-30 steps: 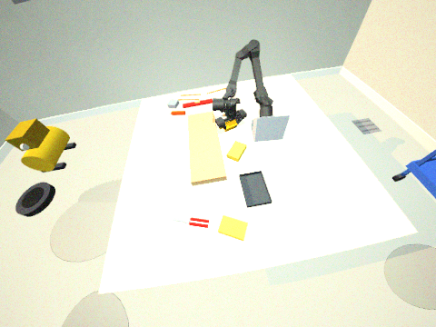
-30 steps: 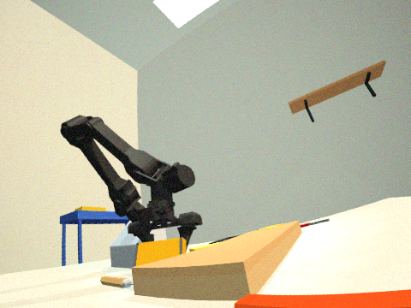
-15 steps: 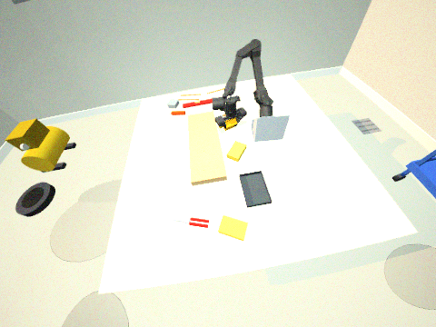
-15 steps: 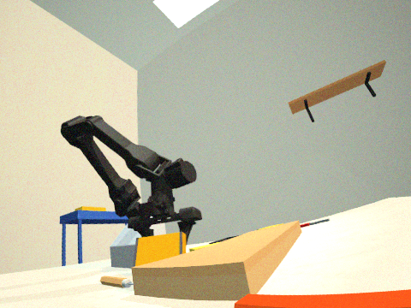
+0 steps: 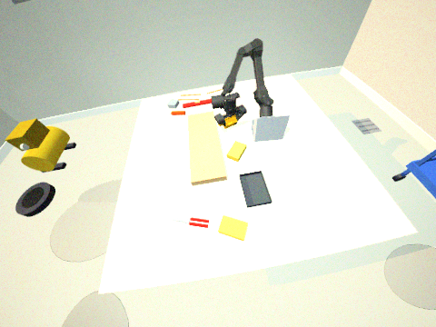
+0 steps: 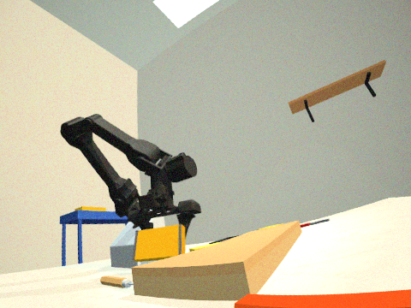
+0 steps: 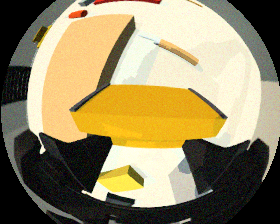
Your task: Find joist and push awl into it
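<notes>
The stud finder, an orange-yellow block (image 5: pixel 231 122) (image 6: pixel 158 244) (image 7: pixel 150 102) with dark end edges, is between the fingers of my gripper (image 5: pixel 231 115) (image 6: pixel 166 235) (image 7: pixel 148 133). The gripper is shut on it and holds it low beside the panel's far end. The pale wooden floor panel (image 5: pixel 206 151) (image 6: pixel 205 257) (image 7: pixel 75 75) lies flat; the joist is hidden. The awl, with a wooden handle (image 6: pixel 115 281) (image 7: pixel 179 52) and a thin metal tip, lies beside the panel in the wrist view. The dark tray (image 5: pixel 255 189) lies beyond the panel's near end, to the right in the top view.
A yellow block (image 5: pixel 236 151) (image 7: pixel 121 179) lies between panel and tray. A grey-blue box (image 5: pixel 271 128) (image 6: pixel 124 253) stands by the arm's base. A flat yellow block (image 5: pixel 233 228) and a red-handled tool (image 5: pixel 199 222) lie near the front. Red (image 5: pixel 197 104) and orange (image 5: pixel 178 113) pieces lie behind the panel.
</notes>
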